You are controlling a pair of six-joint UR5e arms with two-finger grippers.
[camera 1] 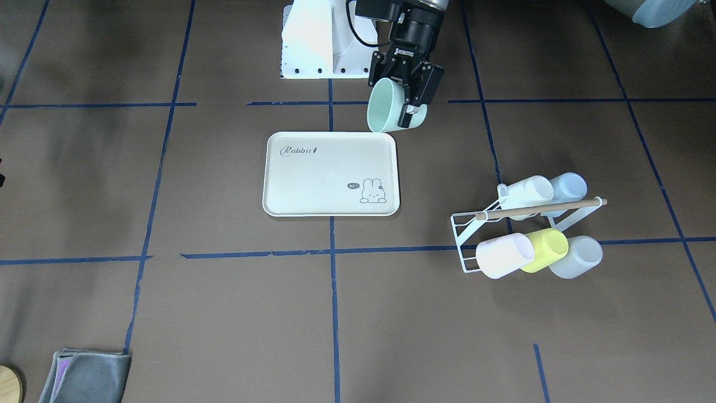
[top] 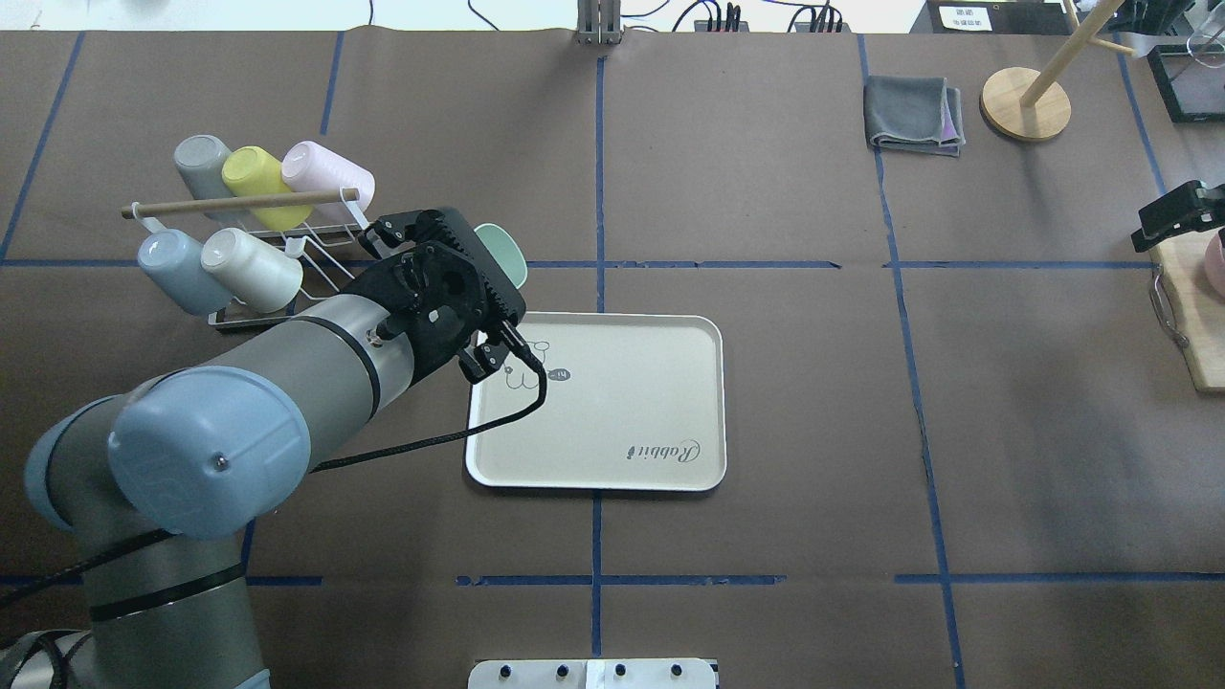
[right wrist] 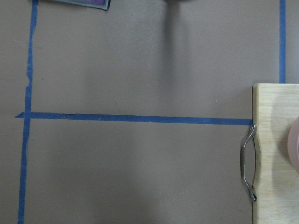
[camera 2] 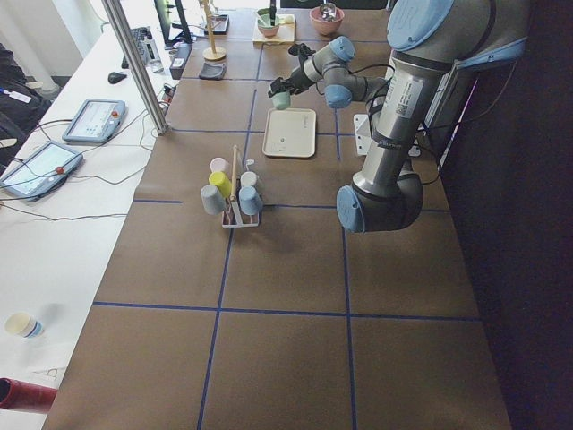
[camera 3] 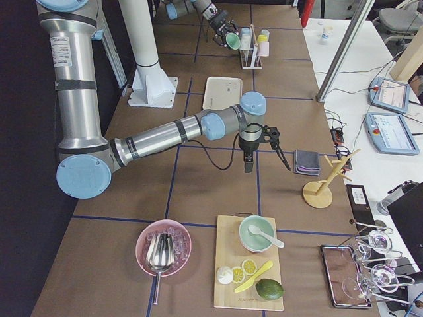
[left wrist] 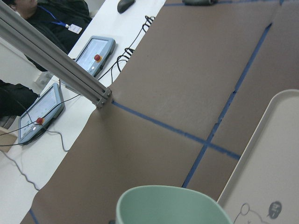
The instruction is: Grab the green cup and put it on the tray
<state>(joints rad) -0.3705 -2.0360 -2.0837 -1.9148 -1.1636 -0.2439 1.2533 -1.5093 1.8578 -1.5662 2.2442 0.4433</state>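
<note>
— So, the left jaws?
— Clamped on the green cup [camera 1: 389, 109], which is tilted and lifted clear of the surface.
— And the tray [camera 1: 313, 184]?
— Lower, just beside them, one corner nearest the cup.
— The right jaws?
— Fully open.

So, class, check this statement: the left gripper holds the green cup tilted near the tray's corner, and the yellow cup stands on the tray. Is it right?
Not quite. The yellow cup is not on the tray; it lies in the rack among other cups, as the exterior front-facing view shows. The rest holds: the left gripper holds the green cup tilted near the tray's corner.
</note>
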